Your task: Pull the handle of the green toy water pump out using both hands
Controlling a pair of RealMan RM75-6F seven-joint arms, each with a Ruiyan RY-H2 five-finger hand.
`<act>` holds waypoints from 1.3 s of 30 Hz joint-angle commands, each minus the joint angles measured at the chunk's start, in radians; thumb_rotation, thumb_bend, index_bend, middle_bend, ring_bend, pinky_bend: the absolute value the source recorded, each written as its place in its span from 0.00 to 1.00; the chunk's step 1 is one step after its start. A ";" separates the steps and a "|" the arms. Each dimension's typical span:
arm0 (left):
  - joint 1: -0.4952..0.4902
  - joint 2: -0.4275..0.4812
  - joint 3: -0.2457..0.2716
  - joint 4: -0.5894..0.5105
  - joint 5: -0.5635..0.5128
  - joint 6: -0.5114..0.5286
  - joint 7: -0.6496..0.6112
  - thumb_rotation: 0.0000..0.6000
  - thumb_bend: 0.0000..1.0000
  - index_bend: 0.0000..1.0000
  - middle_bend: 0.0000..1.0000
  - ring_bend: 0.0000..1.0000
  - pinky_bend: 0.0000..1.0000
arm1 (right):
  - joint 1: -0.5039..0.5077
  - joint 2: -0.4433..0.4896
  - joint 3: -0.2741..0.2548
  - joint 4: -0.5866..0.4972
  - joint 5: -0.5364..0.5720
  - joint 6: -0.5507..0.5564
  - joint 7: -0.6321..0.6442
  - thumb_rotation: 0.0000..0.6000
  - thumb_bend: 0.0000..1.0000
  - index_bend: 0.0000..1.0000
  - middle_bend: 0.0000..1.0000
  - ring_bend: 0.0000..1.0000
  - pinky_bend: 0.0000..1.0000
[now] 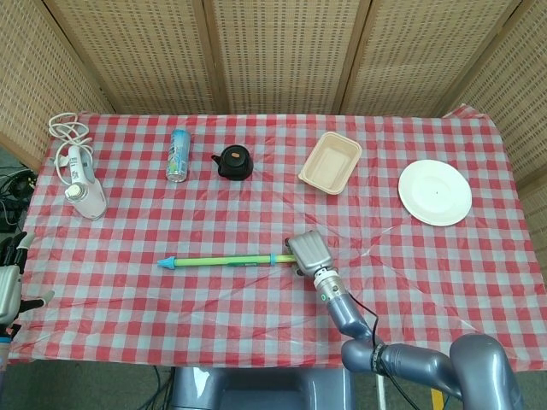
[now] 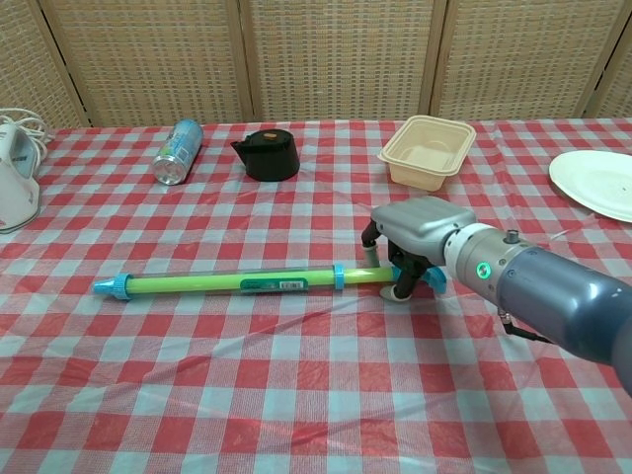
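Note:
The green toy water pump (image 1: 222, 260) lies flat across the middle of the checked tablecloth, with its blue nozzle tip (image 2: 112, 287) pointing left. At its right end my right hand (image 2: 420, 227) arches over the tube, fingers curled down around it next to the blue handle (image 2: 435, 281). In the head view the same right hand (image 1: 308, 253) covers that end. My left hand (image 1: 7, 290) shows only at the far left edge, off the table's corner, fingers apart and holding nothing, far from the pump.
Along the back stand a white iron (image 1: 81, 184) with its cord, a lying can (image 1: 178, 154), a black pot (image 1: 233, 161), a beige tray (image 1: 331, 162) and a white plate (image 1: 435, 192). Wicker screens close off the back.

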 commanded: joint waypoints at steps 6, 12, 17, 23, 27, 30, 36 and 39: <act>-0.002 -0.004 0.003 0.000 0.002 -0.002 0.007 1.00 0.01 0.00 0.00 0.00 0.00 | -0.008 0.005 -0.008 -0.003 -0.036 0.022 0.042 1.00 0.47 0.74 1.00 1.00 0.54; -0.003 -0.006 0.004 0.001 -0.002 -0.004 0.011 1.00 0.02 0.00 0.00 0.00 0.00 | -0.017 0.049 0.006 -0.052 -0.034 0.035 0.055 1.00 0.49 0.79 1.00 1.00 0.54; -0.007 -0.008 0.004 -0.004 -0.007 -0.013 0.018 1.00 0.02 0.00 0.00 0.00 0.00 | -0.022 0.091 0.023 -0.104 -0.006 0.036 0.058 1.00 0.49 0.80 1.00 1.00 0.54; -0.037 0.010 -0.018 -0.044 -0.025 -0.040 0.051 1.00 0.02 0.00 0.00 0.00 0.00 | -0.014 0.162 0.057 -0.177 0.036 0.027 0.046 1.00 0.49 0.81 1.00 1.00 0.54; -0.077 0.039 -0.059 -0.097 -0.057 -0.064 0.095 1.00 0.02 0.00 0.00 0.00 0.00 | -0.004 0.206 0.070 -0.223 0.060 0.017 0.039 1.00 0.49 0.81 1.00 1.00 0.54; -0.114 0.061 -0.086 -0.131 -0.080 -0.091 0.138 1.00 0.02 0.00 0.00 0.00 0.00 | 0.004 0.227 0.073 -0.242 0.078 0.012 0.036 1.00 0.49 0.81 1.00 1.00 0.54; -0.208 0.070 -0.142 -0.147 -0.154 -0.162 0.232 1.00 0.05 0.00 0.11 0.13 0.11 | 0.026 0.260 0.084 -0.251 0.113 -0.004 0.042 1.00 0.49 0.81 1.00 1.00 0.54; -0.252 0.058 -0.171 -0.141 -0.191 -0.186 0.261 1.00 0.06 0.06 0.36 0.37 0.31 | 0.037 0.274 0.092 -0.251 0.126 -0.008 0.048 1.00 0.49 0.81 1.00 1.00 0.54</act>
